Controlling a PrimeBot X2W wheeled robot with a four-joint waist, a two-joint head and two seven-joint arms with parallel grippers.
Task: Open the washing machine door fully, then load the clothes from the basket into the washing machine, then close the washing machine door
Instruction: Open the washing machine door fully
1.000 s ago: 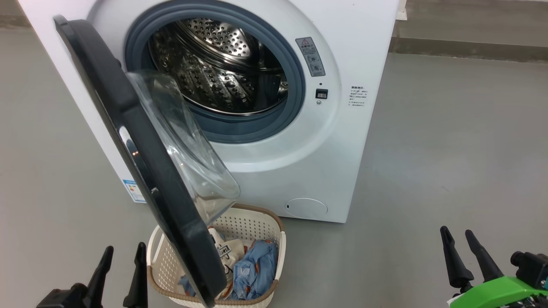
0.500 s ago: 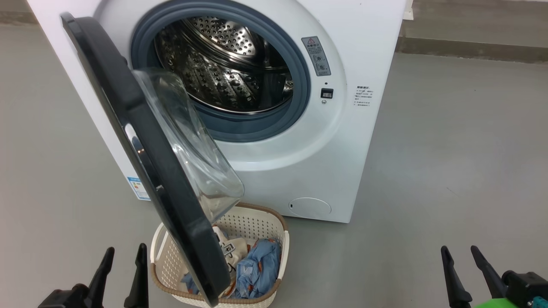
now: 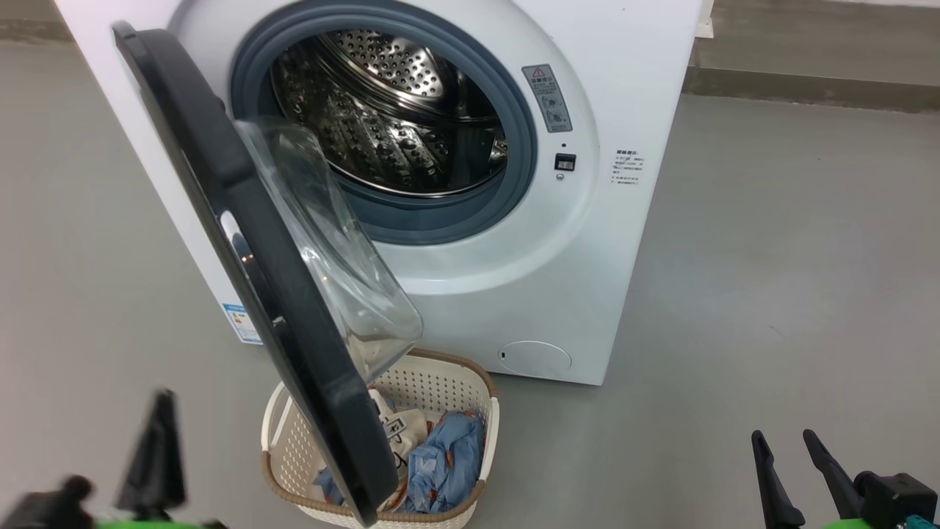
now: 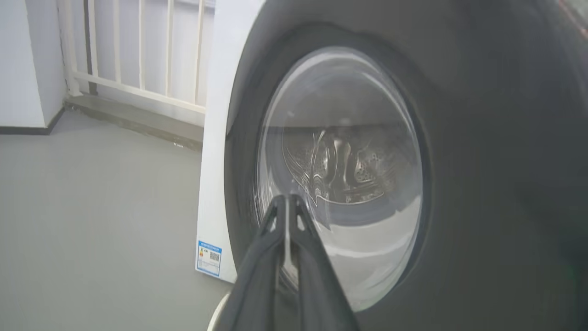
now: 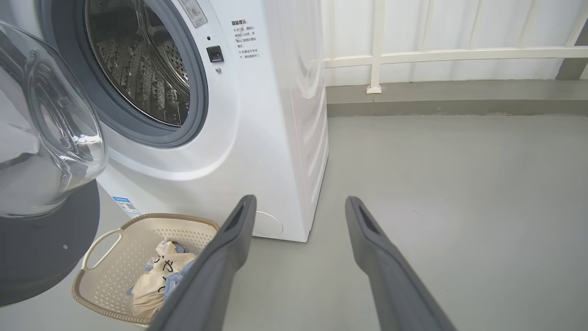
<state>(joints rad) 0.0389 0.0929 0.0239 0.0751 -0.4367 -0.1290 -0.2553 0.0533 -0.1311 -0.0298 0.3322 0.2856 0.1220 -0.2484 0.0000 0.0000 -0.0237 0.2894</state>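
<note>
Changed: left gripper (image 3: 158,437) now pinched closed, lower left.
Right gripper (image 3: 782,437): spread, empty, lower right.
Washing machine door (image 3: 220,191): wide open.

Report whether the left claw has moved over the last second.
Yes. The left claw has snapped shut and shifted leftward, away from the small cream perforated plastic basket.

Glossy white finish on the washer (image 3: 573,279), bright perforated steel in the drum (image 3: 382,125), matt grey rubber gasket (image 3: 448,224). Shiny black plastic and clear glass on the door (image 3: 220,191). Perforated cream plastic basket (image 3: 440,386), creased cloth clothes (image 3: 444,463), smooth matt floor (image 3: 771,257).
</note>
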